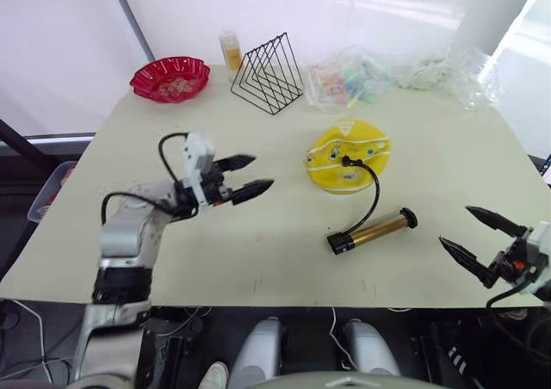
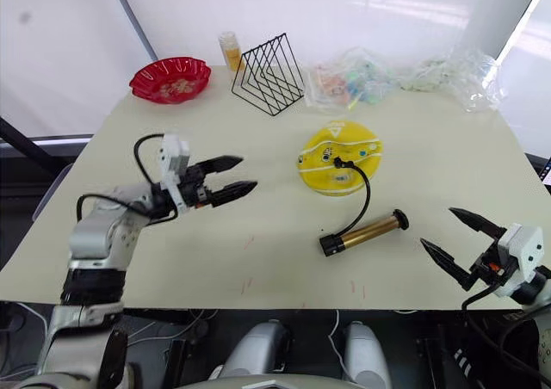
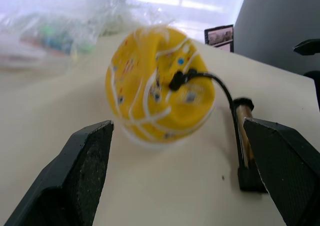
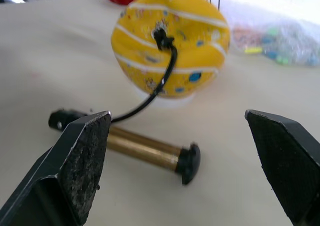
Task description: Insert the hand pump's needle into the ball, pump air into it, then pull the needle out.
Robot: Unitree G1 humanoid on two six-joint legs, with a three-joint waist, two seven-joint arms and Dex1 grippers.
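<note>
I see the ball [image 1: 347, 156] soft and dented near the middle of the table [image 1: 258, 260], with the small black fitting of the needle [image 1: 348, 160] seated in its top and the black hose curving down to the hand pump [image 1: 372, 231], which lies on its side just in front of the ball. My left gripper [image 1: 244, 176] hovers over the table to the left of the ball, well apart from it, its jaws spread and holding nothing. My right gripper [image 1: 473, 232] hangs at the table's near right edge, right of the pump, jaws likewise spread wide and empty. The tabletop is pale beige; along its far edge stand a red scalloped bowl [image 1: 170, 78], a small bottle [image 1: 231, 50], a black wire rack [image 1: 268, 73] and crumpled clear plastic bags [image 1: 396, 75], with white walls behind. The right wrist view shows the pump's black end cap [image 4: 187, 161] up close, while the left wrist view shows the ball's white seams and coloured prints
</note>
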